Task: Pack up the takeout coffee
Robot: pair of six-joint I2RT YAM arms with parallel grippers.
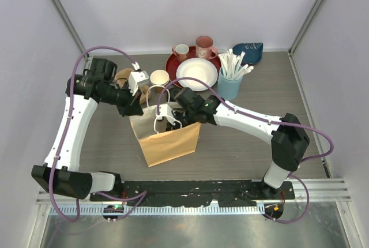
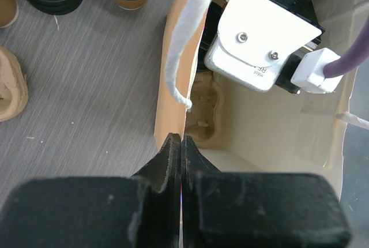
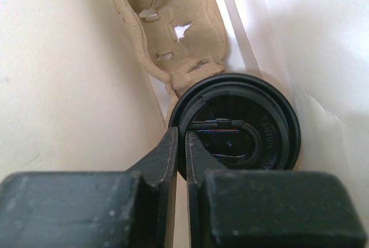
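The left gripper (image 2: 181,142) is clamped fully shut on the paper bag (image 1: 173,144) at its far-left rim. Inside, the right gripper (image 3: 180,144), jaws a sliver apart, pinches the lid rim of a coffee cup (image 3: 236,124). You have bag walls close on both sides and a pulp carrier (image 3: 173,29) just beyond. The grey table (image 1: 242,150) sits inside white enclosure walls (image 1: 173,6).

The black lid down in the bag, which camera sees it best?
Right wrist view: the black lid fills the middle, right gripper pinching its rim. Top view hides it inside the paper bag; left wrist view misses it.
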